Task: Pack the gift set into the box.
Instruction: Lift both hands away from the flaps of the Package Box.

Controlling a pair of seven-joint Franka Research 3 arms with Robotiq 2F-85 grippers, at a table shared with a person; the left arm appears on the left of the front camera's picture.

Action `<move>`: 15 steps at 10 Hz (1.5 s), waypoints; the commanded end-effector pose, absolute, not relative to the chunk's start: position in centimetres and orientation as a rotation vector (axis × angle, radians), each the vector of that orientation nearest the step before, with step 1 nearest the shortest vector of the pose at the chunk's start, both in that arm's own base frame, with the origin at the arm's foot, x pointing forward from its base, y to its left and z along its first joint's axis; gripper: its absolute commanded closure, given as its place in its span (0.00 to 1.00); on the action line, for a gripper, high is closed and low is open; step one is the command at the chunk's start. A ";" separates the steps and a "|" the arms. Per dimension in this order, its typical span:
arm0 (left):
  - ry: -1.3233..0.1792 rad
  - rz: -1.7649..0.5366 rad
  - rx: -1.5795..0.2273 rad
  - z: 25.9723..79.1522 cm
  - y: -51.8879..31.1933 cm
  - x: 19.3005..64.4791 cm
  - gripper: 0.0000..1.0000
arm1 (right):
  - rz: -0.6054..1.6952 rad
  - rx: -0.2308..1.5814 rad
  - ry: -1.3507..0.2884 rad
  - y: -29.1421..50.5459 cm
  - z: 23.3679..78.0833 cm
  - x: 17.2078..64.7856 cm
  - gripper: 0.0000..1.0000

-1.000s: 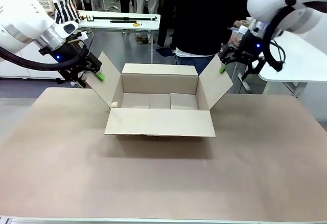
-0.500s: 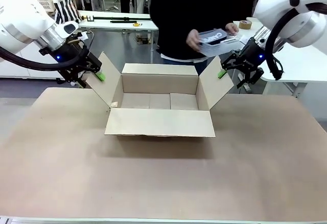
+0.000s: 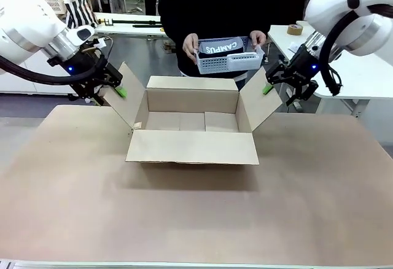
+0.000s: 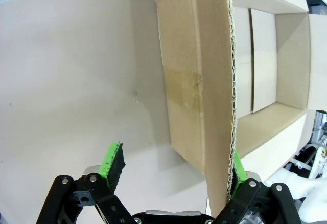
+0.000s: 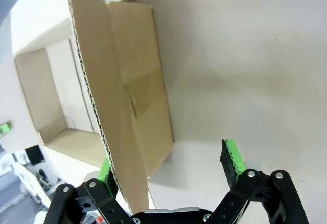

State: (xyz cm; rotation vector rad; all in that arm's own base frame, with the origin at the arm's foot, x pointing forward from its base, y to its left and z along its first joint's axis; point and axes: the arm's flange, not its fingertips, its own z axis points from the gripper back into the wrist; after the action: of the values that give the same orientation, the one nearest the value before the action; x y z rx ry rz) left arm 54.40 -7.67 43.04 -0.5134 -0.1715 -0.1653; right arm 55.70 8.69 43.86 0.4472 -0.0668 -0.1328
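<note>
Front view first: where is everything, and what are you doing?

I am bracing the box (image 3: 191,147) open on the tabletop (image 3: 196,220). My left end effector (image 3: 115,88) is sitting at the left flap (image 3: 126,103) and my right end effector (image 3: 274,86) at the right flap (image 3: 258,104). Both flaps are leaning outward. The person is holding a basket (image 3: 230,64) carrying the gift set (image 3: 220,46) in both hands, just above the far wall of the box. Nothing is lying inside yet.

Left wrist view: are you gripping that flap?

No. My jaws are standing wide, released, with the flap's corrugated edge (image 4: 230,81) running between them. One green pad (image 4: 113,161) is hanging well clear over the tabletop. The other finger is sitting right against the flap on the box side, largely hidden behind it.

Right wrist view: the same?

Mirrored. I am straddling the flap (image 5: 92,81) with spread fingers. One pad (image 5: 106,166) is sitting just beside the cardboard and the far pad (image 5: 231,160) is hanging apart from it.

What are you worrying about?

I am judging that, with nothing clamped, either flap could slip off my finger and swing inward as the basket is descending, blocking or snagging it. Leaning harder could crease the cardboard or shove the light box sideways under the person's hands. Those hands are also working close to my right fingers, so any sudden move of mine risks bumping them.
</note>
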 end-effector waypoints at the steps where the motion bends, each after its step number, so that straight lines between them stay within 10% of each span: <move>1: -0.175 -0.163 -0.498 43.0 -7.7 54.2 0.00 | -0.149 0.430 -0.060 9.1 44.4 55.8 0.00; 15: -0.175 -0.163 -0.498 43.0 -7.7 54.2 0.00 | -0.149 0.430 -0.060 9.1 44.4 55.8 0.00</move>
State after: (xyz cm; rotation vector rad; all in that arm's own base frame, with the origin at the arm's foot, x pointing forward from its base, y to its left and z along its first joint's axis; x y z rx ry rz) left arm 54.40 -7.67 43.04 -0.5134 -0.1715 -0.1653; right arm 55.70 8.69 43.86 0.4455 -0.0664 -0.1340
